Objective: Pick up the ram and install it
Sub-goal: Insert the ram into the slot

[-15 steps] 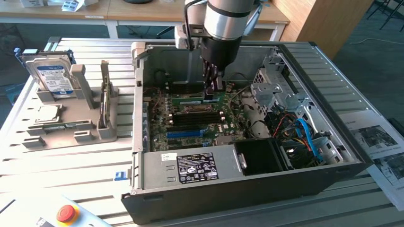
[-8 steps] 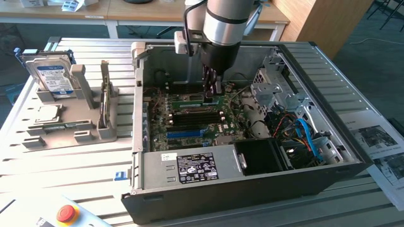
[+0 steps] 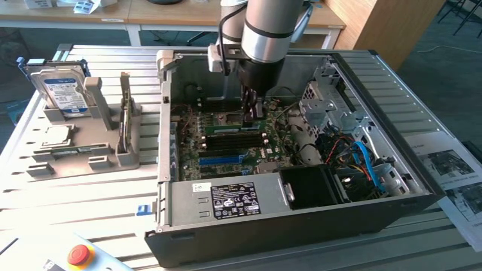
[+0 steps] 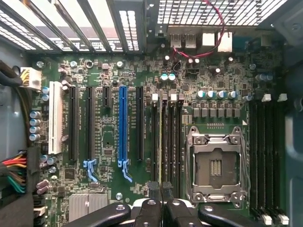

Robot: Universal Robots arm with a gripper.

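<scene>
The ram [image 4: 160, 142] shows edge-on as a thin green line in the memory slots between the blue slot [image 4: 123, 127] and the empty processor socket [image 4: 215, 163]. My gripper [image 4: 160, 188] is shut on its near end, with one black fingertip on each side. In the exterior view the gripper [image 3: 253, 116] reaches straight down into the open computer case [image 3: 169, 141]. Its tips are at the green ram [image 3: 229, 129], which lies along the motherboard's dark slots. I cannot tell whether the stick is fully seated.
Left of the case, a grey holder [image 3: 98, 164] carries a hard drive [image 3: 64, 90], a thin stick standing on edge [image 3: 125, 110] and a silver processor [image 3: 56, 135]. The power supply [image 3: 226, 200], cables [image 3: 362, 158] and drive cage [image 3: 328, 104] crowd the case. A red stop button [image 3: 79, 255] sits at the front.
</scene>
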